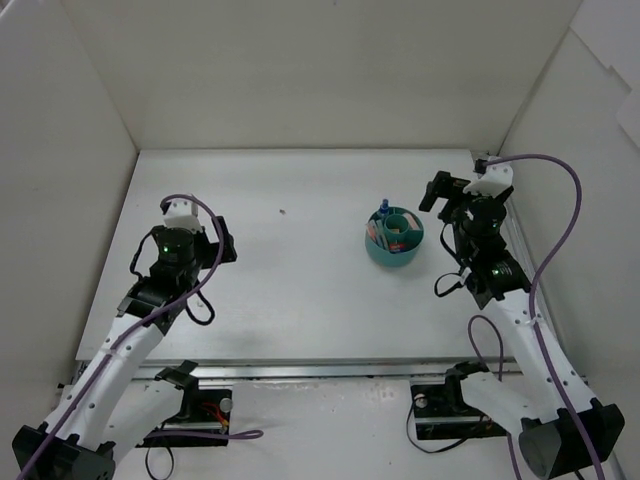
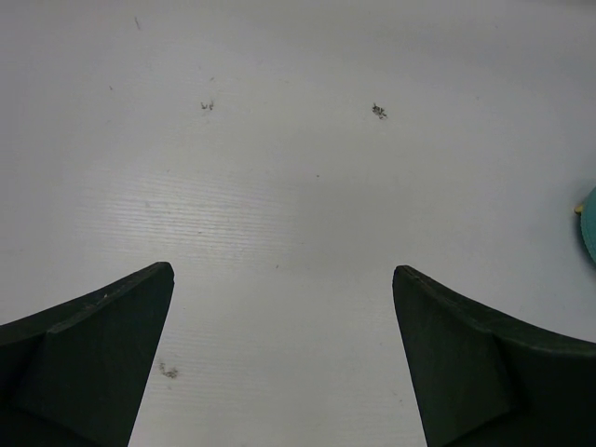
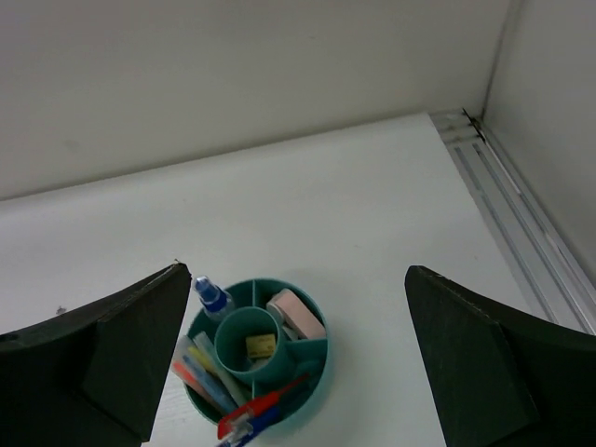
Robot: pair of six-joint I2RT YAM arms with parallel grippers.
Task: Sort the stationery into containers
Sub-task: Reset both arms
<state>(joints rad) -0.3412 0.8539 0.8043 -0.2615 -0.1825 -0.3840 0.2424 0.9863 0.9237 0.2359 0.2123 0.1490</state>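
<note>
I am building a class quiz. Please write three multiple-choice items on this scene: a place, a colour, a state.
1. Where is the tan cube? A) the bowl's centre compartment B) an outer compartment C) outside the bowl
2. The bowl's colour? A) red B) teal C) white
3. The left gripper and right gripper are: A) both shut B) both open, empty C) one shut
Answers: 1A, the right wrist view shows it in the middle cup; 2B, its walls are teal; 3B, both stand wide apart with nothing between.
</note>
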